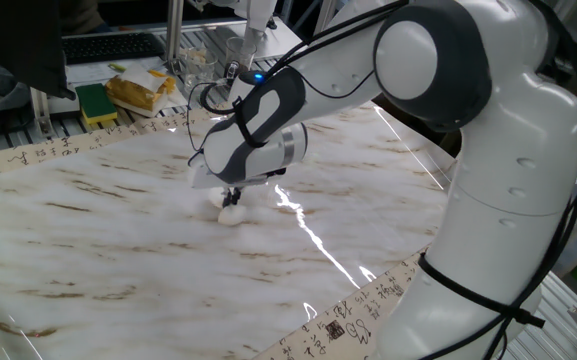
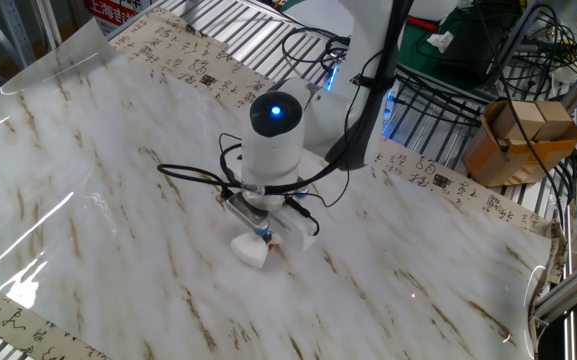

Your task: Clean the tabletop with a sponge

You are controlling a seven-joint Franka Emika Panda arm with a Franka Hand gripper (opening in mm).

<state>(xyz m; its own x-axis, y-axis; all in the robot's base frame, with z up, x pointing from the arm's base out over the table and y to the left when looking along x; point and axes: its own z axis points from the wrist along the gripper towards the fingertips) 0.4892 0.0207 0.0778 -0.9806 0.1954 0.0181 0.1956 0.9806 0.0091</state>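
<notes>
So the gripper (image 2: 259, 236) is pointing straight down near the middle of the tabletop (image 2: 88, 150), fingers clenched on the sponge (image 2: 249, 250), and the sponge looks pressed flat against the surface under the tip. In the one fixed view the sponge (image 1: 230, 215) is just a small pale lump poking out below the wrist, so not much of it is actually held, and that's my main worry: drag it sideways on that glossy sheet with a shallow grip and the soft block could twist or peel out of the fingers, and then the arm just wipes with bare metal. Push too hard instead and the fingertips could bottom out through the squishy sponge and scrape the sheet, which has some glare and ripples near the front edge like it isn't lying perfectly flat, so it might bunch or shift. Too light and it skims without cleaning anything. Also there's a loose cable (image 2: 193, 172) looping around the wrist, hanging pretty low, which could brush the surface on a wide sweep. I can make out a small orange-brown stain next to the sponge right now, but hard to say how much wiping is left.
</notes>
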